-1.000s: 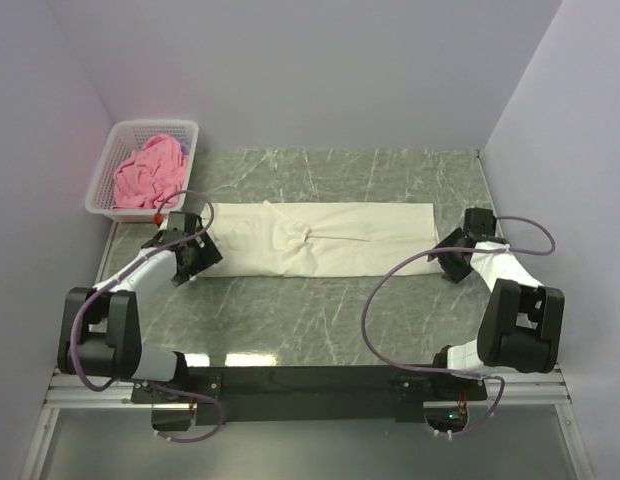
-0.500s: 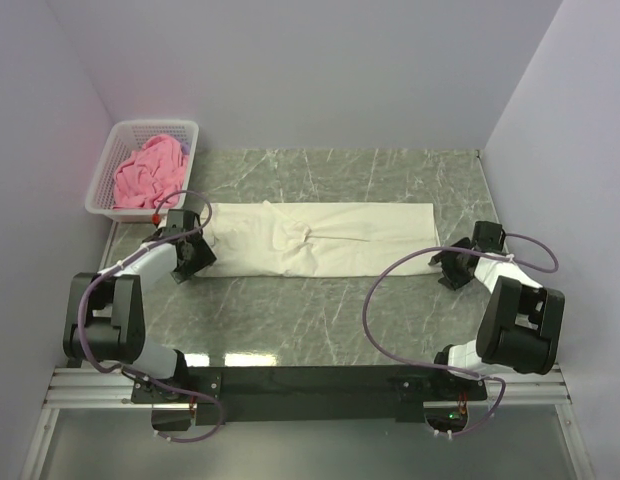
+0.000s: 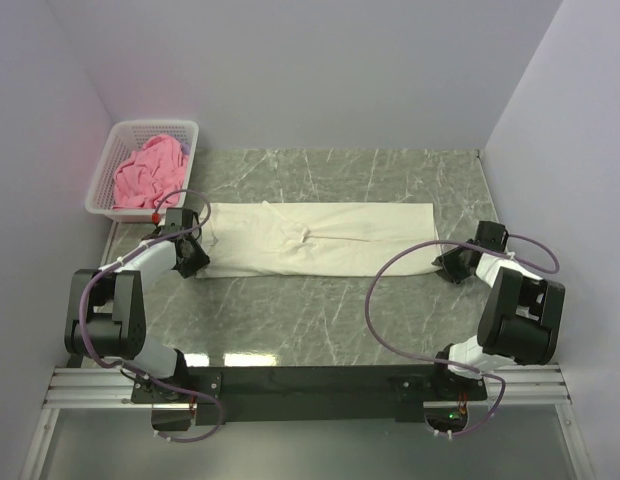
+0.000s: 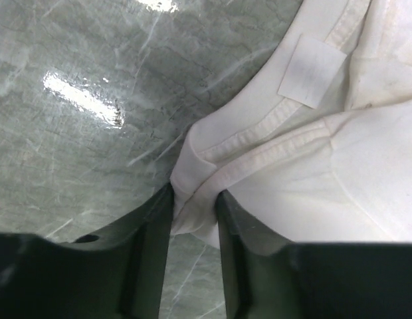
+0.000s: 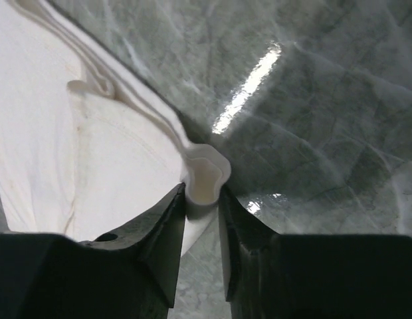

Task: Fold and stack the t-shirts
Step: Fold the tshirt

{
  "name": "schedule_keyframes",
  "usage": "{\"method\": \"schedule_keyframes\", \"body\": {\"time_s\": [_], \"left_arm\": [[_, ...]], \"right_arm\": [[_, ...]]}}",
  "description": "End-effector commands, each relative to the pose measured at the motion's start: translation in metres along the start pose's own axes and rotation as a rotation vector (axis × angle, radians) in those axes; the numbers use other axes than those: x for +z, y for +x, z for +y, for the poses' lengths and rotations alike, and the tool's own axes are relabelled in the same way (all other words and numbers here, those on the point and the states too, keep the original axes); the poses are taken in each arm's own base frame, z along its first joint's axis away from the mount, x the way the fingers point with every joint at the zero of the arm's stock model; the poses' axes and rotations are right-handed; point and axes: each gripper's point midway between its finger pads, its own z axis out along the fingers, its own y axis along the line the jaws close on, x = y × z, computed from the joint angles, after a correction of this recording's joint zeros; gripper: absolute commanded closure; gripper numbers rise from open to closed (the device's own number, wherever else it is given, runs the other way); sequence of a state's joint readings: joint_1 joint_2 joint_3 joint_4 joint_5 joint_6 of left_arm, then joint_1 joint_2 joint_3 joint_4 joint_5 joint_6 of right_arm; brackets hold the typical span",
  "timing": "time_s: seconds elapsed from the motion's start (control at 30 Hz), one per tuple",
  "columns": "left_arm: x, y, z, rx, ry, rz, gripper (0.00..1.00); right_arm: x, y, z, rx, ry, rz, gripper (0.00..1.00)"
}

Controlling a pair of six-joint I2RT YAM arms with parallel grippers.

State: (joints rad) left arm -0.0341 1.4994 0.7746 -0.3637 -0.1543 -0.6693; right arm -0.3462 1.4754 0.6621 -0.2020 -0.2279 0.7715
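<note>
A cream-white t-shirt (image 3: 320, 238) lies folded into a long flat strip across the green marble table. My left gripper (image 3: 193, 262) is closing on its near-left corner, the hemmed cloth (image 4: 196, 199) bunched between the two fingers. At the other end my right gripper (image 3: 448, 265) is closing on the near-right corner, where a fold of white fabric (image 5: 205, 181) lies between its fingers. A pink t-shirt (image 3: 148, 172) sits crumpled in the white basket (image 3: 112, 140) at the back left.
The basket stands against the left wall, just behind my left arm. Side walls close in the table at left and right. A white label (image 4: 311, 70) shows on the shirt near the left gripper.
Both grippers have slid outward and down onto the shirt's near corners and their jaws are closing on the cloth. The shirt itself lies as before.
</note>
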Motion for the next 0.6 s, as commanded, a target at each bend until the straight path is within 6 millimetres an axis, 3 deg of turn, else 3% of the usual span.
{"method": "schedule_keyframes", "body": {"time_s": [0.0,0.1,0.2,0.27,0.37,0.43,0.47,0.53,0.57], "left_arm": [[0.000,0.002,0.008,0.016,-0.030,0.012,0.66],[-0.002,0.001,0.012,0.026,-0.058,0.016,0.78],[-0.005,0.001,0.019,0.029,-0.100,0.024,0.91],[-0.006,0.003,0.026,0.041,-0.137,0.038,0.99],[-0.006,0.002,0.029,0.051,-0.160,0.046,0.99],[-0.007,0.001,0.024,0.053,-0.134,0.050,0.94],[-0.010,0.002,0.016,0.050,-0.090,0.059,0.81],[-0.015,0.000,0.009,0.041,-0.049,0.053,0.65],[-0.022,-0.002,0.003,0.034,-0.016,0.045,0.49]], "right_arm": [[0.006,0.000,-0.022,0.005,0.082,0.001,0.68],[0.004,-0.001,-0.032,0.002,0.122,0.006,0.87],[-0.004,-0.007,-0.044,0.004,0.174,-0.003,0.97],[-0.013,-0.012,-0.056,0.026,0.217,-0.014,0.99],[-0.022,-0.021,-0.065,0.045,0.247,-0.045,0.99],[-0.023,-0.022,-0.060,0.031,0.225,-0.047,0.99],[-0.022,-0.022,-0.058,0.033,0.215,-0.041,0.99],[-0.021,-0.021,-0.056,0.031,0.202,-0.030,0.99],[-0.021,-0.020,-0.054,0.029,0.196,-0.021,0.99]]}}
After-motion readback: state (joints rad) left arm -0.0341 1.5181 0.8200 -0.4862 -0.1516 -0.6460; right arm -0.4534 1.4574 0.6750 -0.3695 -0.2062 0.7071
